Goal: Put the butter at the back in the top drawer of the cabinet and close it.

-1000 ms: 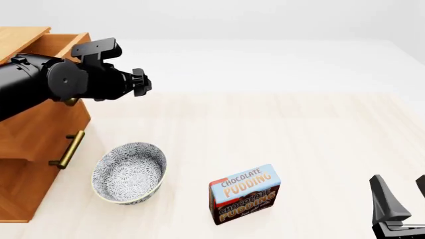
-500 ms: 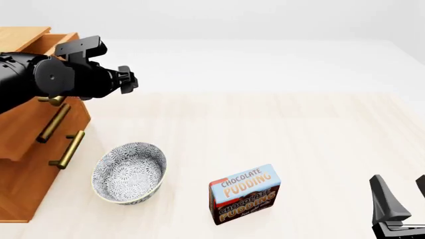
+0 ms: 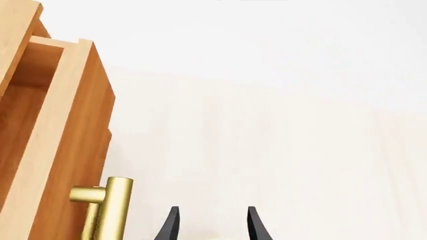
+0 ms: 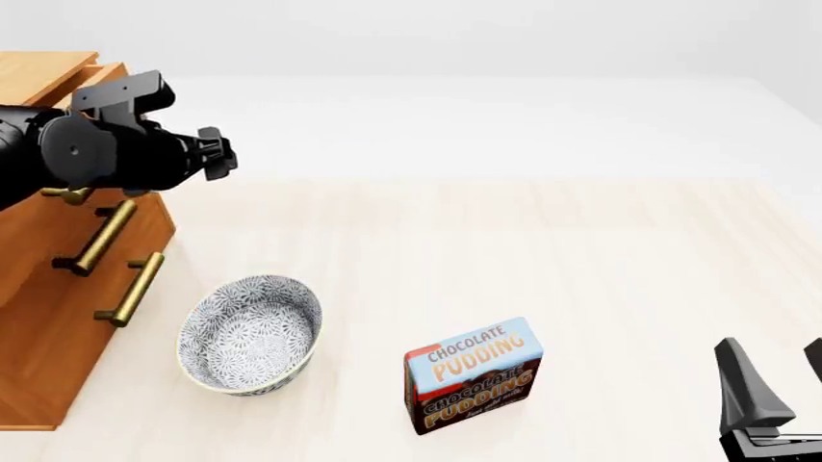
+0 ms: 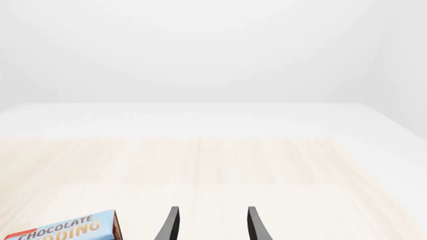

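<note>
Wooden top drawer [image 4: 80, 85] of the cabinet [image 4: 52, 318] has been pushed nearly shut over the last second by the left gripper [image 3: 210, 227], whose fingers stand parted and empty beside the brass handle [image 3: 107, 207]. The butter is nowhere seen, presumably inside; the right gripper [image 5: 210, 227] rests open, holding nothing.

Simulated tabletop: pale table [image 4: 540, 250], blank white backdrop (render).

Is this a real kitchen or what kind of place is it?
Probably not real: it looks like a computer-made test scene. A plain pale table against blank white holds only a wooden cabinet, a patterned bowl and a pudding box.
</note>
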You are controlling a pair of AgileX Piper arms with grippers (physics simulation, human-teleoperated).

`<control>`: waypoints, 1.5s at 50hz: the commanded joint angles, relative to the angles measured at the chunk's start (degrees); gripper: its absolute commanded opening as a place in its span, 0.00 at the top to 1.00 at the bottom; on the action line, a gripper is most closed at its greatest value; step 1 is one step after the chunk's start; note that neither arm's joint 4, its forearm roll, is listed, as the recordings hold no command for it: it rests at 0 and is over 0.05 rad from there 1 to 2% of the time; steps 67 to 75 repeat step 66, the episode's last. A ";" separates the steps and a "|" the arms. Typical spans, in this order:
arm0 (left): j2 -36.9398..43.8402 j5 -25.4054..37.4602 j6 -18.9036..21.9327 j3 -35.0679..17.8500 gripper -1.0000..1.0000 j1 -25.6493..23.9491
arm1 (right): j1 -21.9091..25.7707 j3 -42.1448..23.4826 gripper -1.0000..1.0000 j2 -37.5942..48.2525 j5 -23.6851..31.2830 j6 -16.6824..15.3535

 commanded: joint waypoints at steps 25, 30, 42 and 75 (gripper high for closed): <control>-1.25 -2.18 0.75 2.26 0.00 7.04 | 0.00 0.00 0.00 0.00 0.00 0.00; -1.29 -2.30 0.76 2.28 0.00 7.83 | 0.00 0.00 0.00 0.00 0.00 0.00; -0.69 -2.94 1.07 2.57 0.00 9.45 | 0.00 0.00 0.00 0.00 0.00 0.00; -2.24 -2.92 1.82 2.48 0.00 10.24 | 0.00 0.00 0.00 0.00 0.00 0.00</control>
